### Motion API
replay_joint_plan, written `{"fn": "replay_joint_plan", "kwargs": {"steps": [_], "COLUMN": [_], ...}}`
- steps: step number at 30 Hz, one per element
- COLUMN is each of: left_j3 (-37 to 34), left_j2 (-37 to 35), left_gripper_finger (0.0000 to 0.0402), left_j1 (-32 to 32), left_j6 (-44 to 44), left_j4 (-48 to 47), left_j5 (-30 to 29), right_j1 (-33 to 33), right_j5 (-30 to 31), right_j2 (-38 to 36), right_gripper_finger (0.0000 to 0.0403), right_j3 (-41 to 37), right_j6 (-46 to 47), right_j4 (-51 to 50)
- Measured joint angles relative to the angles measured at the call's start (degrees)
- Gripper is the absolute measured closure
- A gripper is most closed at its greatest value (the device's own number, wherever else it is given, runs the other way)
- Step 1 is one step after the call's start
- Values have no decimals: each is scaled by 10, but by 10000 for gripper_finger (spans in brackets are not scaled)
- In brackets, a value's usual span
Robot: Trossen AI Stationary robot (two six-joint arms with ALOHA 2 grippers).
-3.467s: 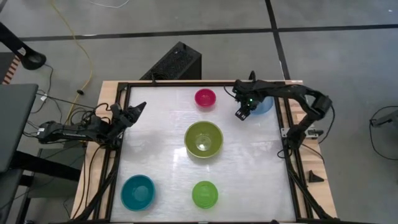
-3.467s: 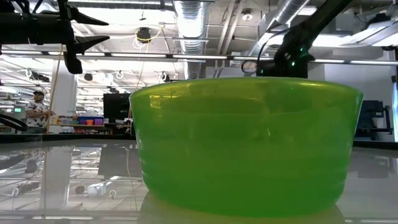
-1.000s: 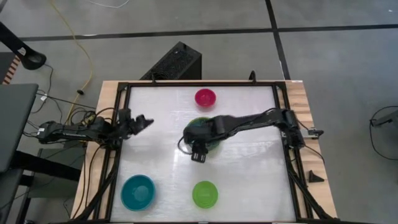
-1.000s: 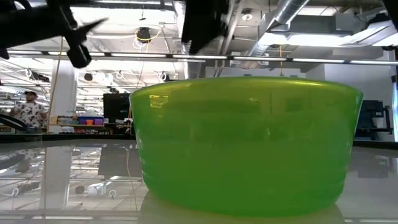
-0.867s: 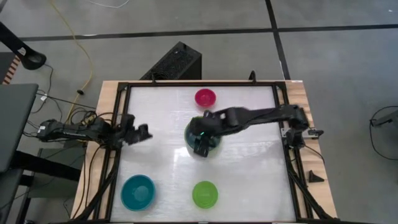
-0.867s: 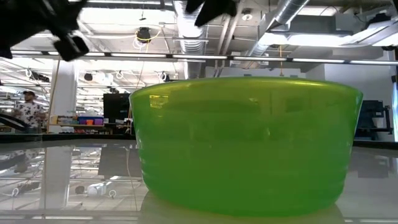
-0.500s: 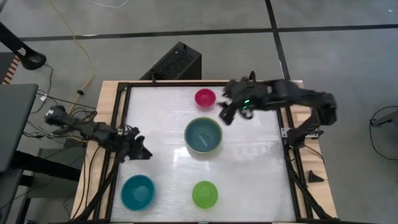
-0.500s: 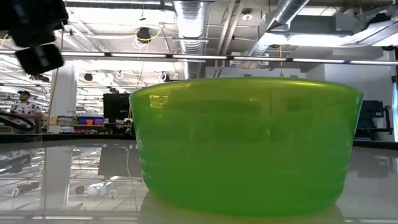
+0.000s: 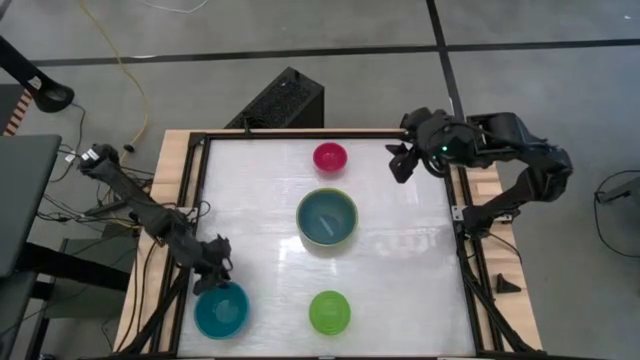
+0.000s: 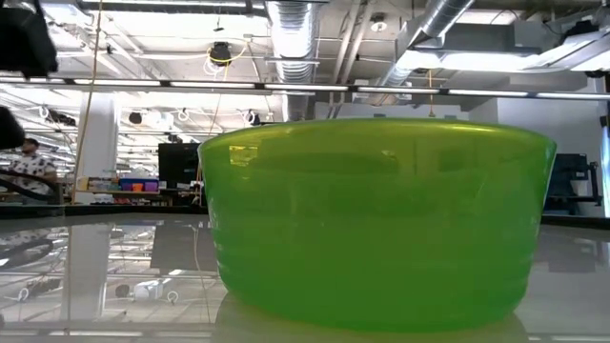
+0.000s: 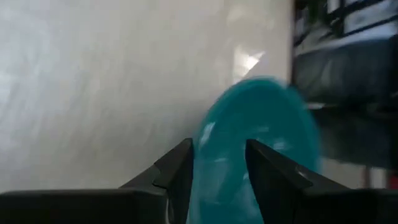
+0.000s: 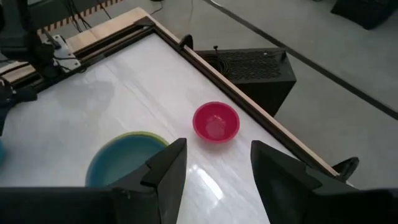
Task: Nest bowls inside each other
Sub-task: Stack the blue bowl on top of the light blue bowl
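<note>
The light blue bowl (image 9: 326, 217) sits inside the olive-green bowl (image 9: 350, 232) at the table's middle. A magenta-pink bowl (image 9: 330, 156) stands at the far side, a lime-green bowl (image 9: 329, 312) at the near edge, and a teal bowl (image 9: 221, 310) at the near left. My left gripper (image 9: 218, 272) hovers open just beyond the teal bowl's far rim, tilted down. In the left wrist view the teal bowl (image 11: 261, 134) shows between and beyond its fingers. My right gripper (image 9: 398, 163) hangs open, with nothing in it, high over the far right corner.
A black frame (image 9: 300, 134) borders the white table top. Bare table lies between the bowls and along the right side. In the low view the lime-green bowl (image 10: 381, 224) fills the picture. A black box (image 12: 252, 65) stands on the floor past the far edge.
My right gripper has drawn back from over the olive-green bowl, rising toward the far right corner; the light blue bowl now lies uncovered inside the olive-green one. My left gripper has swung from the left edge toward the near edge, tipping downward, up to the teal bowl.
</note>
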Motion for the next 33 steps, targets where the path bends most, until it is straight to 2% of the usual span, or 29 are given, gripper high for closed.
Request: {"fn": "replay_joint_plan", "kwargs": {"steps": [5,10,12,16,17,20,23,29,33], "left_j3": [0,0,0,1,2,-1,-1,-1,5], "left_j2": [81,166,194,227,229,223,214,212,213], "left_gripper_finger": [241,244,268,374,385,395,397,399,400], "left_j1": [-14,-14,-14,-5,6,60,147,328,437], "left_j6": [-27,-40,-32,9,20,49,100,190,197], "left_j4": [-24,14,48,123,134,169,259,504,540], "left_j5": [1,25,34,25,14,-48,-81,-47,0], "right_j1": [0,-9,-14,-21,-21,-21,-21,-19,3], "right_j5": [2,2,2,2,2,-1,-3,-74,-106], "right_j2": [17,40,48,60,64,68,74,73,57], "right_gripper_finger": [193,193,193,193,193,193,193,193,193], "right_j3": [0,0,0,0,0,0,-1,-29,-86], "right_j6": [-6,-24,-26,-26,-26,-34,-44,-58,-54], "right_j4": [0,2,2,8,8,9,14,49,85]}}
